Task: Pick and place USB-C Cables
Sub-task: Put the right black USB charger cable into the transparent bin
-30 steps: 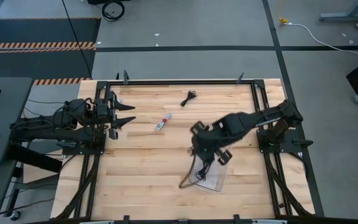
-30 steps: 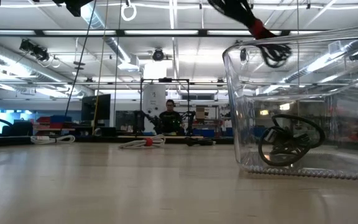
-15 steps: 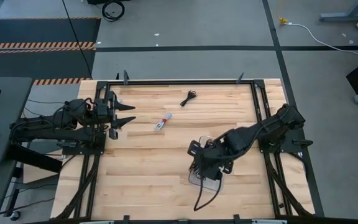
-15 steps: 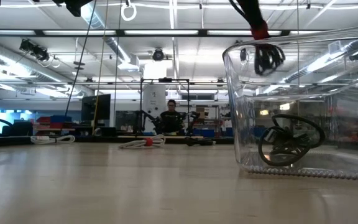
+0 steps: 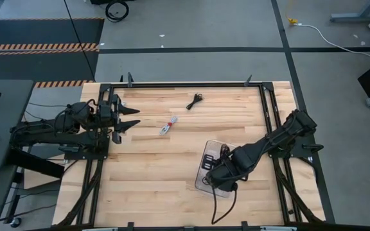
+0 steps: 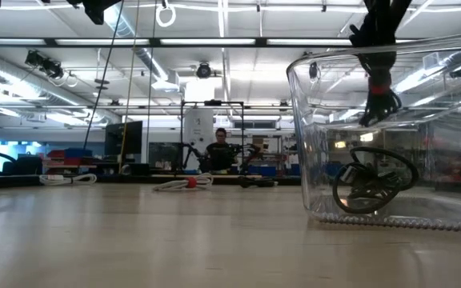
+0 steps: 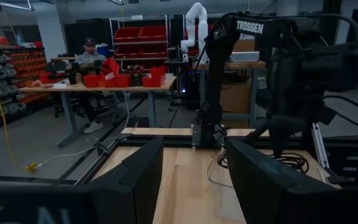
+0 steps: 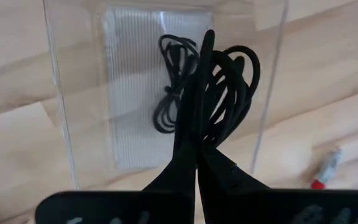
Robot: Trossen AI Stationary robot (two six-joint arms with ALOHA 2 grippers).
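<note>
My right gripper (image 5: 220, 171) hangs over the clear plastic container (image 5: 208, 153), shut on a coiled black USB-C cable (image 8: 234, 87). In the low view the held cable reaches down past the container's rim (image 6: 318, 60). Another black cable coil (image 8: 168, 94) lies on the container's floor (image 6: 370, 184). A white cable with red (image 5: 167, 126) and a black cable (image 5: 194, 101) lie loose on the table toward the far edge. My left gripper (image 5: 128, 119) waits open at the table's left side, above the wood. My right gripper pinches the black cable bundle (image 8: 219, 74) between its two fingers (image 8: 199, 93), coming from above and pointing down. The loops bulge out beside the fingers. The bundle is lifted clear and hangs inside the container's upper part (image 6: 382, 110), above the coil on the floor.
The container stands on the table's near right part. The red-tipped white cable (image 8: 325, 168) shows on the wood beside it in the right wrist view. Black frame rails (image 5: 268, 115) border the table. A person sits at a bench in the room beyond (image 6: 221, 150).
My right gripper has carried the black cable toward the table's near edge and down, from above the container's far rim to inside its opening. It stayed shut on the bundle. The cable on the container's floor has not moved.
</note>
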